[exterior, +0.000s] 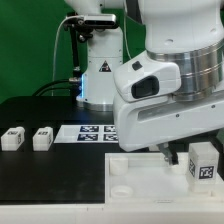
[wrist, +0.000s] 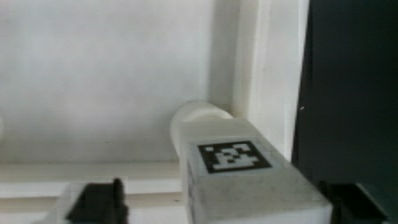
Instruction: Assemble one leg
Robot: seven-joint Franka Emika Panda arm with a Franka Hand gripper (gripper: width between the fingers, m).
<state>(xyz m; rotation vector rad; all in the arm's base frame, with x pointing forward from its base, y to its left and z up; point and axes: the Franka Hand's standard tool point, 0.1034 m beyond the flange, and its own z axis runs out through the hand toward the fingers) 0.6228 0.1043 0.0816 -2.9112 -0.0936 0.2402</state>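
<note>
We see the upright leg (exterior: 203, 160) (wrist: 228, 160), a stubby white block showing its black-and-white tag, standing on the white panel (exterior: 130, 172) at the exterior view's right. Two more lie just apart on the black table (exterior: 50, 180) at the left: the leftmost leg (exterior: 12, 138) and the second leg (exterior: 42, 138).

At the black table's (exterior: 45, 170) near edge, the white robot arm (exterior: 165, 80) hides only a little of the large white square tray-like panel (exterior: 140, 180) and part of the flat white marker board (exterior: 90, 132) behind. In the wrist view the small white tagged plastic leg (wrist: 228, 165) and the black gripper (wrist: 222, 205) with its fingers (wrist: 98, 200) are blurred and cut off.
</note>
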